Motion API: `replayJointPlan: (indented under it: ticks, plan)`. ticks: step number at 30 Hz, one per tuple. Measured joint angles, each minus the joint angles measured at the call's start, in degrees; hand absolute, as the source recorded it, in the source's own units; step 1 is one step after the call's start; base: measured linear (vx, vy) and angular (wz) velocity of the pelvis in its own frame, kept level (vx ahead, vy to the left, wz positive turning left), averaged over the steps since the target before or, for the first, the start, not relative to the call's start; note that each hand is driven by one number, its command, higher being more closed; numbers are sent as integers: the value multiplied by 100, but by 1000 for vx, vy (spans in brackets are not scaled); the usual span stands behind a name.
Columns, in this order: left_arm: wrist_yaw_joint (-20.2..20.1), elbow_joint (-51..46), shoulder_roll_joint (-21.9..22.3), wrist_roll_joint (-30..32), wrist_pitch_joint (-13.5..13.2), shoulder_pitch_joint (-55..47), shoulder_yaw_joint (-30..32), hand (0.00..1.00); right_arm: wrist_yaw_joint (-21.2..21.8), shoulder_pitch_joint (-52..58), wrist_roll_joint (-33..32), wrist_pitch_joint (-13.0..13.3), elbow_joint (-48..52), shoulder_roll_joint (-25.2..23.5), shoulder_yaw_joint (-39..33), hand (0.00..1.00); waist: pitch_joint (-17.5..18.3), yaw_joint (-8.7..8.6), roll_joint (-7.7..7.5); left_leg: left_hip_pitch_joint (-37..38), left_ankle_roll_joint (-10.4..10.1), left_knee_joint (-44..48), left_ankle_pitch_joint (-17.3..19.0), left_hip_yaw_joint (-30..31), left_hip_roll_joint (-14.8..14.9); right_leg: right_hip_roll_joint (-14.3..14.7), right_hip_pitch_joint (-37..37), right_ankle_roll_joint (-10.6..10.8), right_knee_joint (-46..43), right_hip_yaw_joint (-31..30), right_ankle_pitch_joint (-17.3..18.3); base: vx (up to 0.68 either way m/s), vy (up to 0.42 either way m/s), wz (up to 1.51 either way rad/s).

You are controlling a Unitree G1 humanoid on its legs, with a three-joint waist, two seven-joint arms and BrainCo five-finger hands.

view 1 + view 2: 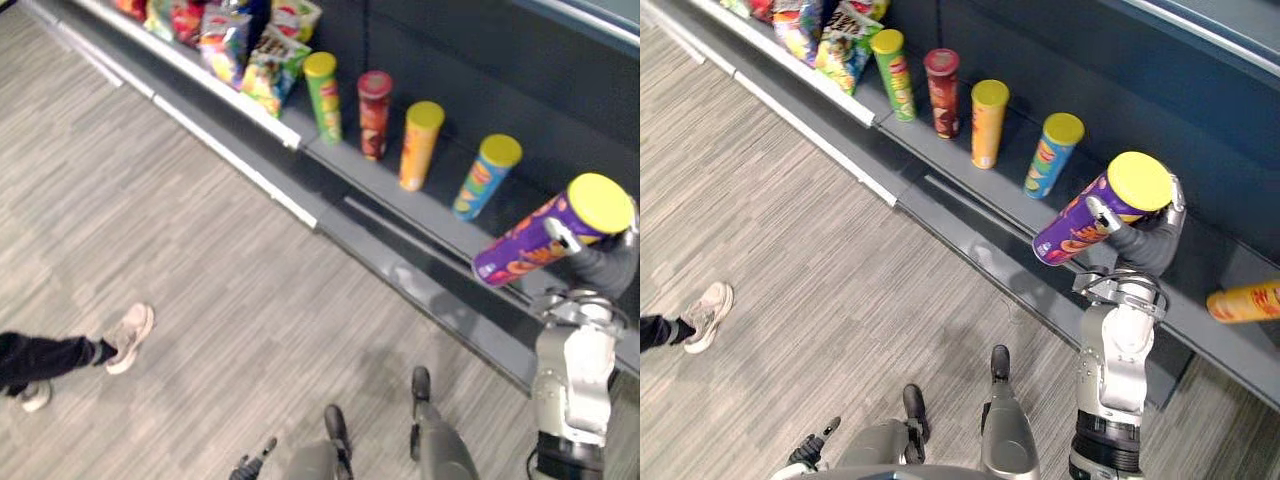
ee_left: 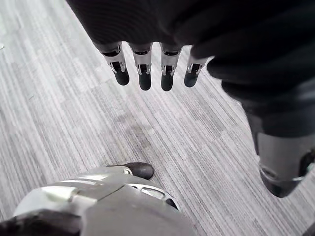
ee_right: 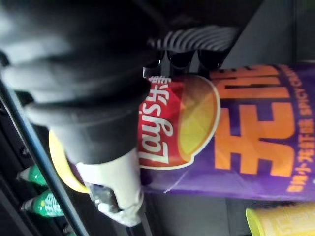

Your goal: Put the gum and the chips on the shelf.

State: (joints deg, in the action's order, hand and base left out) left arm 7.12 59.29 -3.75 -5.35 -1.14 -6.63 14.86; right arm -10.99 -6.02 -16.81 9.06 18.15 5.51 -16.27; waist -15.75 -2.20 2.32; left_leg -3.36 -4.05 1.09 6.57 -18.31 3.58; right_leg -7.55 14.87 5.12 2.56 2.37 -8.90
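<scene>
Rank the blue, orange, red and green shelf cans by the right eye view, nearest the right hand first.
1. Blue can, just left of the right hand gripping the purple can.
2. Orange can, next leftward.
3. Red can, further left.
4. Green can, farthest left.

A shop, I'd say: left of my right hand [image 1: 1145, 245], a dark-grey metal shelf [image 1: 445, 222] carries upright colourful cardboard chip tubes [image 1: 987, 125] and shiny snack bags [image 1: 845, 45].
</scene>
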Motion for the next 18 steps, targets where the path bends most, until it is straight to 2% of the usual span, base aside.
replayJointPlan:
  ticks: [1,7,16,18]
  plan:
    - [0,13,-25,9,5,3,-32,0,-13,-9,0,0,-28,1,8,100,0,-81,0,-9,0,-9,1,-65,-10,12,30,4,48,-85,-53,-35,14,-41]
    - [28,118,-93,156,3,35,-165,0,-125,-72,17,1,-88,19,118,100,5,-238,4,4,-7,-66,6,-342,-2,113,209,1,54,-374,-132,-5,-20,-28]
    - [121,165,-120,148,4,118,-282,0,-441,-604,117,-1,-379,29,340,100,-8,-231,35,-81,-1,51,55,-622,-8,178,469,-2,-77,-718,-169,9,-29,-17]
    - [143,191,-111,139,12,191,-328,0,-531,-808,118,-1,-510,32,338,100,-40,-232,115,-186,29,142,112,-647,-10,172,580,7,-124,-773,-177,-1,-23,-7]
